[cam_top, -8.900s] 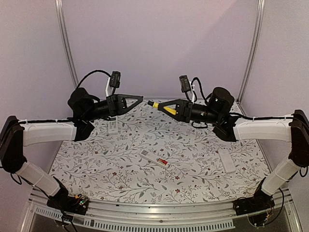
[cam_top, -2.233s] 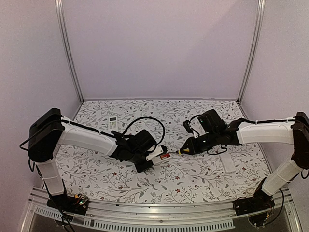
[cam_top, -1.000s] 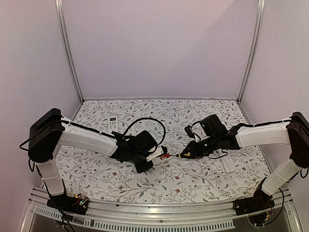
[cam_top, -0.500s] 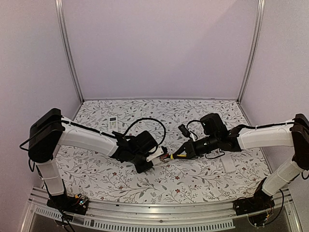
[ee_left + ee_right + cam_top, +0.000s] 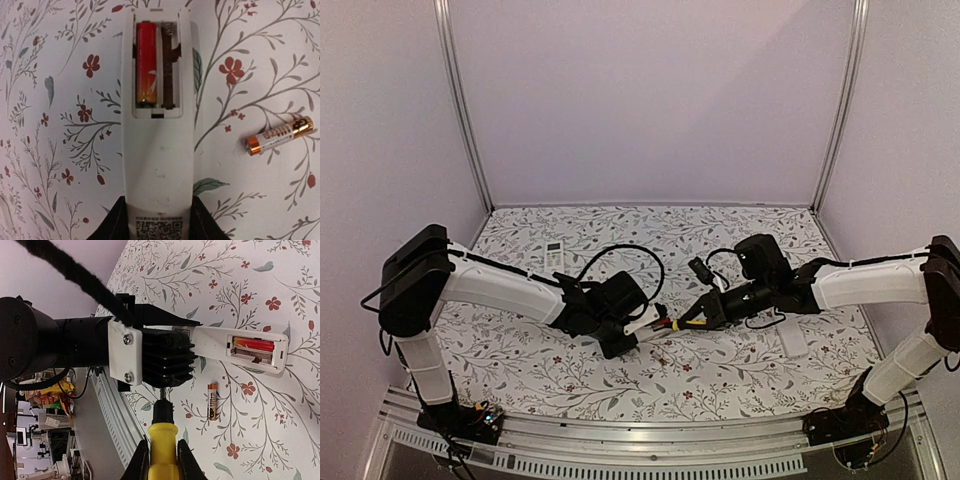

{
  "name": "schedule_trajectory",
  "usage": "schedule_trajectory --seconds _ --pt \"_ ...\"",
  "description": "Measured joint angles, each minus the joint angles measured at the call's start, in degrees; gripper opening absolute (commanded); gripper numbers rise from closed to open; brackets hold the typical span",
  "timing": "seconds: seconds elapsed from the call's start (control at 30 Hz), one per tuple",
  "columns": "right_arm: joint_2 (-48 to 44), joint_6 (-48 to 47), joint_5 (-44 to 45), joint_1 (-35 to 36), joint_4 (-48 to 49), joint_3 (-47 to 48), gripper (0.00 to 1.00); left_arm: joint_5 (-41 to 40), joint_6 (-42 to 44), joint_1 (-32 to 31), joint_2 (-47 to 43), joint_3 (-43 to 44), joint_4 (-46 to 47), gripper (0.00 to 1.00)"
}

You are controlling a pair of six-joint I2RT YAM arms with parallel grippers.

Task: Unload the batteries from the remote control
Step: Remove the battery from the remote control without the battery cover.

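The jaws of the left gripper (image 5: 159, 227) clamp the remote (image 5: 159, 155) flat on the desk (image 5: 60, 175), apparently so the right gripper (image 5: 162, 460), jaws closed on the yellow tool (image 5: 163, 440), can pry the red battery (image 5: 146, 62) inside; a loose battery (image 5: 279, 135) lies beside.

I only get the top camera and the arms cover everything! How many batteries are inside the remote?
Observer: One. A red-orange battery sits in one slot of the remote; the slot beside it is empty.
Operator: Where's the other battery?
Observer: A gold and black battery lies loose on the table beside the remote, not touching it.
Operator: What's that yellow thing?
Observer: A yellow-handled tool with a dark tip; the right gripper is shut on its handle.
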Motion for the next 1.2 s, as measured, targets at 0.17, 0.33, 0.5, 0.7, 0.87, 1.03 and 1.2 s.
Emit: schedule_trajectory --seconds 0.17,0.33,0.5,0.7,0.87,1.03,1.2 --pt "-0.07 -0.07 1.73 -0.02 -0.42 0.00 0.00 -0.22 0.00 -0.09 0.02 0.00 0.00 0.13" --pt "-2.01 -0.33 6.95 -0.09 -3.93 0.02 0.00 -0.31 0.00 -0.15 0.04 0.02 0.00 0.13" --pt "-3.72 -0.44 12.59 -0.50 -6.45 0.02 0.00 -0.72 0.00 -0.35 0.09 0.02 0.00 0.13" --pt "-3.76 -1.18 17.09 -0.68 -8.98 0.39 0.00 -1.20 0.00 -0.57 0.22 0.15 0.00 0.12" --pt "-3.67 -1.95 18.73 -0.72 -9.77 0.55 0.00 -1.22 0.00 -0.61 0.26 0.22 0.00 0.12" --pt "-2.38 -2.58 19.21 -0.72 -9.81 0.85 0.00 -1.25 0.00 -0.61 0.33 0.26 0.02 0.12" --pt "-1.05 -3.28 19.47 -0.72 -9.94 1.38 0.00 -1.25 0.00 -0.63 0.35 0.31 0.02 0.12"
